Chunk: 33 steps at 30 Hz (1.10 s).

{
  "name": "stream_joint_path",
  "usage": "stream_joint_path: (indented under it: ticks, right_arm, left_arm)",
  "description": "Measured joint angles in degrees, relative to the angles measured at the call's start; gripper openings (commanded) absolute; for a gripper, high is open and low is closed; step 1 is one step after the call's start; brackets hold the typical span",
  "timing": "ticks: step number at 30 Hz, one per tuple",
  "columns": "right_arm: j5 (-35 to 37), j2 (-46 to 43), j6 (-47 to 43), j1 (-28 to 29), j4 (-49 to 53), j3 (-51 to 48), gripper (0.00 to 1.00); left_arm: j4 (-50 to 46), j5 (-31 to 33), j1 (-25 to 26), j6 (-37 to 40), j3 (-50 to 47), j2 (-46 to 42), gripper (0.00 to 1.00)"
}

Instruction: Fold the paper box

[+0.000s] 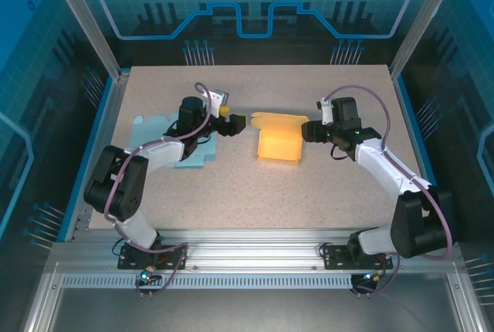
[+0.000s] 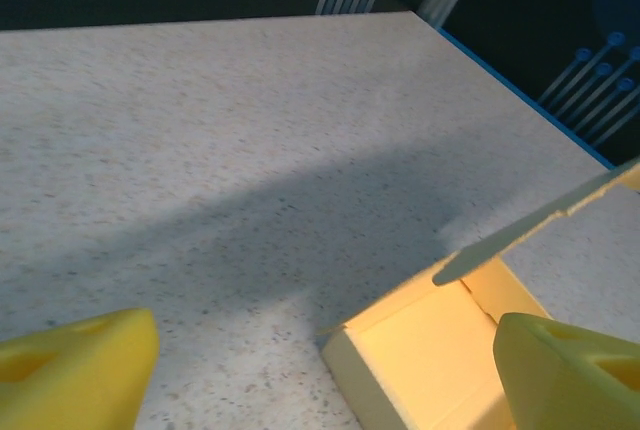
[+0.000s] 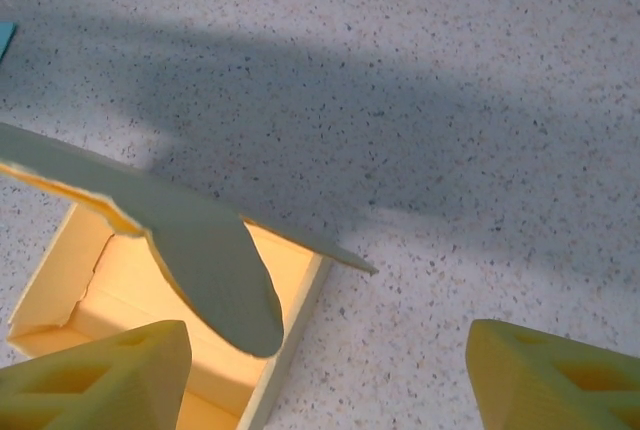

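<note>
Right gripper (image 3: pixel 325 375) spread wide and empty, just right of the paper box (image 1: pixel 279 147) at mid-bench (image 1: pixel 231 201). The raised lid flap (image 3: pixel 205 265) sits ahead of it. Left gripper (image 1: pixel 238 123) also released, left of the box, slightly farther off.

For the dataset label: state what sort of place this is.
Likely a robotics lab test cell: a black-and-white left robot arm and matching right robot arm are bolted to silver aluminium frame rails, enclosed by blue translucent circuit-patterned wall panels.
</note>
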State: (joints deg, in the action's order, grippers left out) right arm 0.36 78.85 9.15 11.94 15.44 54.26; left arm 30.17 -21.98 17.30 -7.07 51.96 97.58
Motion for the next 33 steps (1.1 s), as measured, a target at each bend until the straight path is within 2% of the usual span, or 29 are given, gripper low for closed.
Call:
stream_joint_path:
  ticks: [6, 19, 26, 29, 33]
  right_arm:
    - [0.0, 2.3, -0.9, 0.0, -2.1, -0.1, 0.70]
    - [-1.6, 6.4, -1.3, 0.0, -4.6, 0.0, 0.63]
    - [-2.6, 6.8, -1.3, 0.0, -5.1, 0.0, 0.57]
    - [-2.9, 7.3, -1.3, 0.0, -5.6, 0.0, 0.52]
    - [-3.7, 8.2, -1.3, 0.0, -6.1, 0.0, 0.45]
  left_arm:
    - [1.5, -4.1, 0.3, 0.0, 0.4, 4.6, 0.83]
    - [-1.7, -4.5, 3.9, 4.8, 6.4, 9.9, 0.81]
    - [-4.9, -4.5, 4.3, 7.1, 10.3, 11.7, 0.69]
    - [-6.1, -4.5, 5.1, 8.1, 11.6, 12.1, 0.60]
    - [-6.8, -4.4, 5.9, 8.8, 12.1, 12.2, 0.44]
